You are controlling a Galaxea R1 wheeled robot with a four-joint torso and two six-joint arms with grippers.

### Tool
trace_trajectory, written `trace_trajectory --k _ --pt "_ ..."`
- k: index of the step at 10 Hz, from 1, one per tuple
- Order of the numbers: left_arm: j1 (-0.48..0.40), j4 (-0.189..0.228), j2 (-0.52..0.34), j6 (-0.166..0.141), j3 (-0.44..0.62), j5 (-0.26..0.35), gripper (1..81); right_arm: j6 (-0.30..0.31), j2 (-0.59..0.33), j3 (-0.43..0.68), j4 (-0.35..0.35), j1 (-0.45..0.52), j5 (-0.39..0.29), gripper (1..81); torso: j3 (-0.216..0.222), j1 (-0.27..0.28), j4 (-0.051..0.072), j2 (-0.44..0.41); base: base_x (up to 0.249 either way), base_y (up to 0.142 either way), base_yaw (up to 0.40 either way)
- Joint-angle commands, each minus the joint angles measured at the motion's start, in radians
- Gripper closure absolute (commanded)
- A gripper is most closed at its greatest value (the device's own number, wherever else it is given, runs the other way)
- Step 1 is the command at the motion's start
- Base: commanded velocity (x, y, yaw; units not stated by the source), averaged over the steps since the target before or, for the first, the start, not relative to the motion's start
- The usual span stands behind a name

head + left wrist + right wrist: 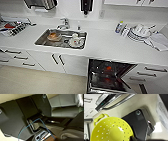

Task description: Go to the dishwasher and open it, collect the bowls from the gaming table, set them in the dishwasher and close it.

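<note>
Right up close in the right wrist view sits a yellow-green perforated colander-style bowl with a loop handle [110,130], though I can't tell if the right gripper's jaws are clamped on it, and the left gripper's jaws can't be made out either. From the head view, the under-counter dishwasher [107,76] is open with its dark interior showing, below the white countertop [105,47] and off to the right of the stainless-steel sink [40,40] holding dishes.

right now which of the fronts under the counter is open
The dishwasher, right of the sink: its door hangs down and shows a dark inside with racks. The white cabinet doors and drawers beside it are all shut.
</note>
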Motion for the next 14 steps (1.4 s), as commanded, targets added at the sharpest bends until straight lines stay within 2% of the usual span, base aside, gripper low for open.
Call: trace_trajectory --k 1,5,7,8,9,10,11,14 --pt "0.05 0.043 0.03 0.007 -0.087 -0.075 1.0 0.01 -0.234 0.281 0.019 0.182 -0.093 81.1 0.0 0.0 0.0 0.0 0.0 0.0 0.0" --pt "0.128 0.048 0.069 0.01 -0.261 -0.22 1.0 0.01 -0.363 0.495 0.046 0.338 -0.193 81.1 0.0 0.0 0.0 0.0 0.0 0.0 0.0" --pt "0.163 0.049 0.105 0.014 -0.352 -0.263 1.0 0.009 -0.41 0.579 0.078 0.43 -0.231 81.1 0.0 0.0 0.0 0.0 0.0 0.0 0.0" --pt "0.177 0.058 0.129 0.024 -0.404 -0.266 1.0 0.01 -0.423 0.621 0.093 0.501 -0.279 81.1 0.0 0.0 0.0 0.0 0.0 0.0 0.0" --pt "0.189 0.057 0.142 0.024 -0.455 -0.285 1.0 0.01 -0.421 0.673 0.11 0.593 -0.365 81.1 0.0 0.0 0.0 0.0 0.0 0.0 0.0" --pt "0.206 0.055 0.147 0.024 -0.493 -0.344 1.0 0.013 -0.406 0.714 0.131 0.671 -0.452 81.1 0.0 0.0 0.0 0.0 0.0 0.0 0.0" --pt "0.226 0.054 0.15 0.024 -0.515 -0.373 1.0 0.013 -0.384 0.721 0.155 0.723 -0.491 81.1 0.0 0.0 0.0 0.0 0.0 0.0 0.0" --pt "0.278 0.052 0.198 0.024 -0.604 -0.376 1.0 0.035 -0.259 0.65 0.174 0.765 -0.504 81.1 0.0 0.0 0.0 0.0 0.0 0.0 0.0"
